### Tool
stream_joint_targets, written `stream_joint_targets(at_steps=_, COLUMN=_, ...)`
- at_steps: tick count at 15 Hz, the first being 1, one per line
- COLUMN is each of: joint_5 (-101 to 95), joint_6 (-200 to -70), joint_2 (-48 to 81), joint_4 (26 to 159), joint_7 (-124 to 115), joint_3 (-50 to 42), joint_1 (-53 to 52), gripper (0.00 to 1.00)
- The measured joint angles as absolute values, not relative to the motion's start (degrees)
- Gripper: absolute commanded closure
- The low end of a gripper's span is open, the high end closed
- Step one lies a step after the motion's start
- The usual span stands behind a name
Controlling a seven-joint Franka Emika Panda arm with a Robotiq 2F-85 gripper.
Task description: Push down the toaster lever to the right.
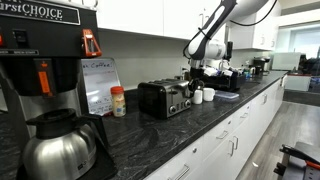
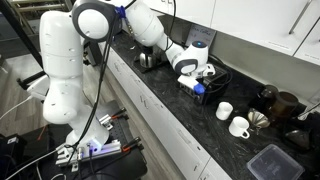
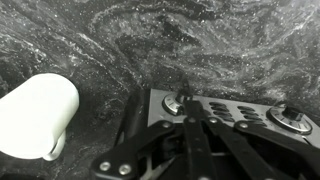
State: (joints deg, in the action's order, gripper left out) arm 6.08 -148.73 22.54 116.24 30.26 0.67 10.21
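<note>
While poised just above toaster (image 1: pixel 163 98) on dark stone table (image 1: pixel 150 140), beside white mug (image 3: pixel 40 115): jaws seemingly closed, empty. Best kept closed, centred over right-hand lever, then pressed straight down along slot until latch catches, avoiding sideways slip.

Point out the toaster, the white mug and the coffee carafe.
toaster (image 1: pixel 163 98): in an exterior view, middle of its body.
white mug (image 3: pixel 35 115): wrist view, its side wall.
coffee carafe (image 1: pixel 58 148): in an exterior view, its steel belly.
</note>
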Motion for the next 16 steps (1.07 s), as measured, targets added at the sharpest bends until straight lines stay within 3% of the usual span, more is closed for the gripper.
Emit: stream_joint_targets(at_steps=16, joint_5=7.69, joint_6=-148.74, joint_2=17.37, joint_4=120.27, joint_7=32.38, joint_3=2.61, joint_1=13.20, gripper=1.00)
